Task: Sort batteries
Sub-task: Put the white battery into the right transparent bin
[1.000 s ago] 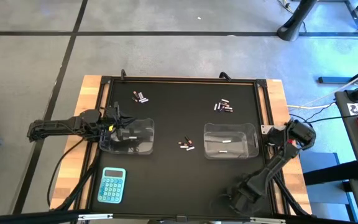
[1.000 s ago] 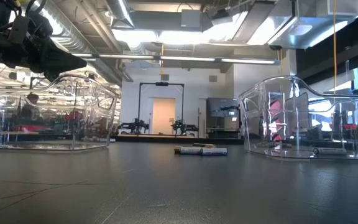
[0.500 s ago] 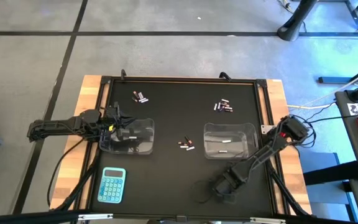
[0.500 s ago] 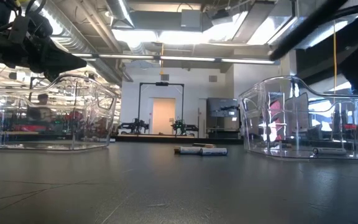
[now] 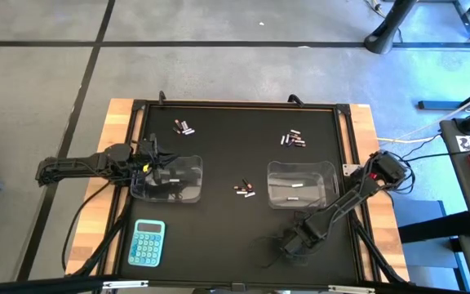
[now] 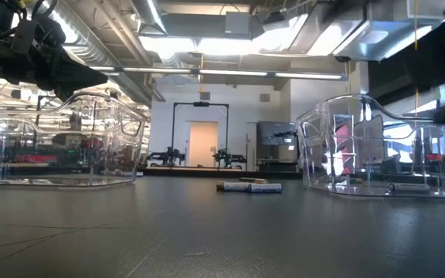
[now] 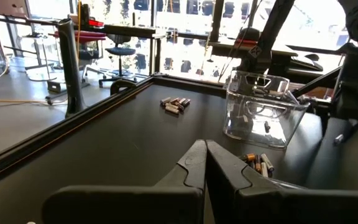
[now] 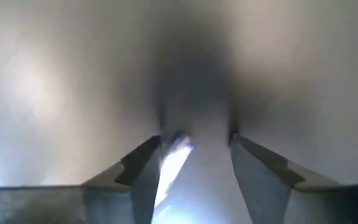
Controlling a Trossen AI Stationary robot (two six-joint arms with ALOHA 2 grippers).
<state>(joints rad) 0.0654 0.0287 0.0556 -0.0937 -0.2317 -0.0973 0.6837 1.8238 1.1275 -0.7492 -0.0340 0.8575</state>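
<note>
Batteries lie in three small heaps on the black mat: far left (image 5: 184, 126), far right (image 5: 294, 139) and middle (image 5: 245, 189), the last also seen in the low view (image 6: 249, 186). Silvery batteries (image 5: 294, 186) lie in the right clear tub (image 5: 303, 183). My left gripper (image 7: 205, 163) is shut and level, resting still over the left clear tub (image 5: 170, 180). Near the front edge, right of the middle, my right gripper (image 8: 194, 155) points down at bare mat, open, with nothing between its fingers.
A blue calculator (image 5: 147, 242) lies at the near left of the mat. The mat has a raised black frame (image 5: 345, 122) on a wooden table. The right arm (image 5: 341, 204) slants over the mat's near right part, in front of the right tub.
My right gripper has gone from the near right corner toward the table's left and a little toward the far edge, and the arm has stretched out over the mat. The batteries and tubs have stayed put.
</note>
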